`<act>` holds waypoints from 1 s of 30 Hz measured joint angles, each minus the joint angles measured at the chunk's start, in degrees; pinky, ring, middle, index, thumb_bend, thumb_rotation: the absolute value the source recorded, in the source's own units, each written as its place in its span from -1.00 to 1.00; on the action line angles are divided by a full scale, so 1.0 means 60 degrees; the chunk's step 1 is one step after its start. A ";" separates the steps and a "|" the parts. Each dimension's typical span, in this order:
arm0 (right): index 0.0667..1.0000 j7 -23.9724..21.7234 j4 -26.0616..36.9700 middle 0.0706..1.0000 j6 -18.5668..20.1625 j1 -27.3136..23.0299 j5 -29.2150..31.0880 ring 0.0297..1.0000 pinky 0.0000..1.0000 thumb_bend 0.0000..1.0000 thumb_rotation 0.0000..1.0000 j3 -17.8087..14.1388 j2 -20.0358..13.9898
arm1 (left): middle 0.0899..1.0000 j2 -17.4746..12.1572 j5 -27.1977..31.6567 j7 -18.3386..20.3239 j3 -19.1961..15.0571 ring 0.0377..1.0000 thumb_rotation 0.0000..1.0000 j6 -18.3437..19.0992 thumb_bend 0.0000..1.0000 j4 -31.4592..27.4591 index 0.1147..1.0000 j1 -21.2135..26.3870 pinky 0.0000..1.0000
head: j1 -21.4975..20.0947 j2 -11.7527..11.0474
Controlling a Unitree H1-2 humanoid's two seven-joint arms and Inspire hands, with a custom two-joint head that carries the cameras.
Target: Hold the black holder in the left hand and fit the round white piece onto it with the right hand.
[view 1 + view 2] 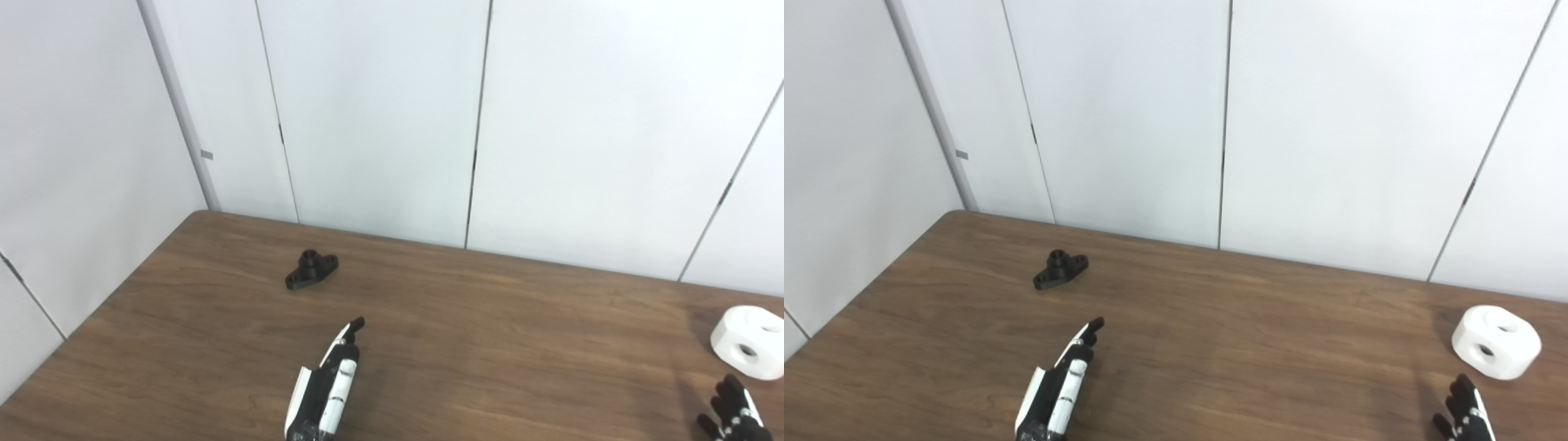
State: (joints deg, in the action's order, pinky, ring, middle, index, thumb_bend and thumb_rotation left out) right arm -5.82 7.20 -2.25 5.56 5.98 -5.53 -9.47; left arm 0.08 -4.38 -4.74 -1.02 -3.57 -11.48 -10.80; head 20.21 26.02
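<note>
The desk [429, 343] carries both parts, well apart. The white piece [1496, 342] sits near the right edge; the black holder [311, 269] lies toward the back left corner. Neither is held. To start well, the left hand [327, 386] should reach forward and grip the holder by its flat base, leaving the raised hub free. It is empty, fingers straight. The right hand [1464, 413], empty, fingers spread, waits just before the white piece.
</note>
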 measured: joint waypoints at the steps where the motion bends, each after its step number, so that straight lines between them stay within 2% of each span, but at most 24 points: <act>1: 0.99 0.0000 -0.0006 1.00 0.0001 -0.0005 0.0000 1.00 1.00 0.38 1.00 0.0000 0.0000 | 0.99 0.0006 -0.0071 -0.0024 0.0010 1.00 0.75 0.0009 0.10 0.0000 0.87 0.0000 1.00 | 0.0000 0.0000; 4: 0.98 0.0000 -0.0010 1.00 0.0013 -0.0012 -0.0003 1.00 1.00 0.36 1.00 0.0002 0.0000 | 0.96 0.0013 -0.0438 -0.0115 0.0050 0.99 0.57 0.0044 0.14 -0.0002 0.85 0.0003 0.98 | -0.0029 0.0088; 5: 0.98 0.0002 -0.0006 1.00 0.0026 -0.0013 -0.0003 1.00 1.00 0.35 1.00 0.0003 0.0000 | 0.97 0.0017 -0.0571 -0.0176 0.0063 0.97 0.40 0.0078 0.14 -0.0015 0.84 0.0001 0.91 | -0.0029 0.0088; 9: 0.98 0.0000 0.0004 1.00 0.0046 -0.0013 -0.0004 1.00 1.00 0.39 1.00 0.0008 0.0000 | 0.96 0.0048 -0.0929 -0.0328 0.0028 0.99 0.05 0.0551 0.26 -0.0311 0.81 -0.0003 0.99 | -0.0059 0.0117; 12: 0.97 0.0001 0.0004 0.99 0.0049 -0.0017 -0.0009 1.00 1.00 0.37 1.00 0.0015 0.0000 | 0.91 0.0036 -0.1439 -0.0329 0.0030 1.00 -0.17 0.1205 0.42 -0.0703 0.75 0.0043 1.00 | -0.0088 0.0146; 14: 0.97 0.0001 0.0007 0.99 0.0047 -0.0016 -0.0008 1.00 1.00 0.37 1.00 0.0020 0.0000 | 0.91 -0.0011 -0.1973 -0.0334 -0.0065 1.00 -0.29 0.1863 0.47 -0.1137 0.74 0.0060 1.00 | -0.0176 0.0161; 16: 0.97 0.0003 0.0012 0.98 0.0047 -0.0012 -0.0007 1.00 1.00 0.35 1.00 0.0016 0.0000 | 0.88 -0.0100 -0.2537 -0.0348 -0.0192 0.98 -0.30 0.2364 0.52 -0.1398 0.69 0.0127 1.00 | -0.0249 0.0161; 18: 1.00 0.0002 0.0008 1.00 0.0048 -0.0011 -0.0005 1.00 1.00 0.37 1.00 0.0014 0.0001 | 0.84 -0.0398 -0.3148 -0.0347 -0.0256 0.94 -0.34 0.2623 0.56 -0.1498 0.64 0.0292 0.99 | -0.0278 0.0176; 23: 1.00 0.0005 -0.0005 1.00 0.0043 -0.0011 -0.0034 1.00 1.00 0.34 1.00 0.0019 0.0002 | 0.83 -0.1522 -0.4248 -0.0343 -0.0608 0.93 -0.40 0.2870 0.67 -0.1493 0.62 0.0959 0.92 | -0.0337 0.0190; 26: 1.00 0.0004 -0.0003 1.00 0.0042 -0.0012 -0.0045 1.00 1.00 0.36 1.00 0.0022 0.0002 | 0.82 -0.1845 -0.4598 -0.0295 -0.0704 0.92 -0.40 0.3114 0.74 -0.1462 0.59 0.1306 0.86 | -0.0293 0.0176; 30: 1.00 0.0005 0.0007 1.00 0.0064 -0.0020 -0.0037 1.00 1.00 0.33 1.00 0.0035 0.0008 | 0.82 -0.2185 -0.5093 -0.0147 -0.0693 0.94 -0.31 0.3454 0.82 -0.1161 0.56 0.1612 0.99 | -0.0293 0.0176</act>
State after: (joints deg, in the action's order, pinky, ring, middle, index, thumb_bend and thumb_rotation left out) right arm -5.79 7.24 -1.87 5.44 5.76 -5.32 -9.42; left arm -13.03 -34.94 -5.62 -5.18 17.16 -18.45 -1.13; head 18.46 27.07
